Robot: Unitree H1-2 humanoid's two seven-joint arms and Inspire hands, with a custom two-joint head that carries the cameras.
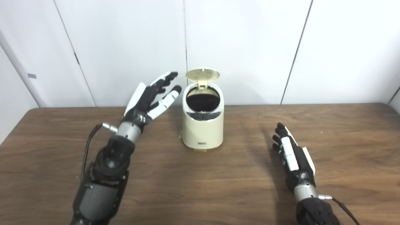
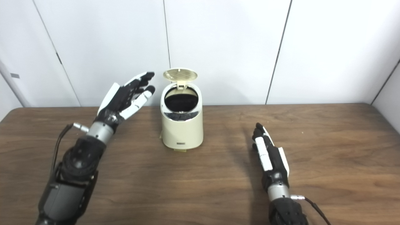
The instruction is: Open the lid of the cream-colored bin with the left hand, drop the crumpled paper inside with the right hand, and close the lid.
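A: Left eye view. State the bin's condition.

B: The cream-colored bin [image 1: 203, 126] stands upright on the wooden table [image 1: 200, 187], toward the rear edge. Its round lid [image 1: 202, 75] is raised on the rear hinge, standing nearly vertical. The opening shows a dark interior. A small dark label sits low on the front wall.

A: Hand status?

B: The left hand [image 1: 151, 100] is raised off the table, fingers [image 1: 165, 78] spread and extended, holding nothing; the fingertips are just beside the bin's upper left wall, without visible contact. The right hand [image 1: 292, 154] lies low over the table, fingers straight and together, empty, well to the right of the bin.

A: Clearance?

B: Bare tabletop lies between the right hand's fingertips and the bin, and in front of the bin.

A: Right eye view?

B: Same arrangement. The gap between the left hand's fingers [image 2: 142, 82] and the lid [image 2: 180, 74] reads wider here. More table [image 2: 343, 156] shows beyond the right hand [image 2: 271, 157]. Crumpled paper cannot be made out in either view.
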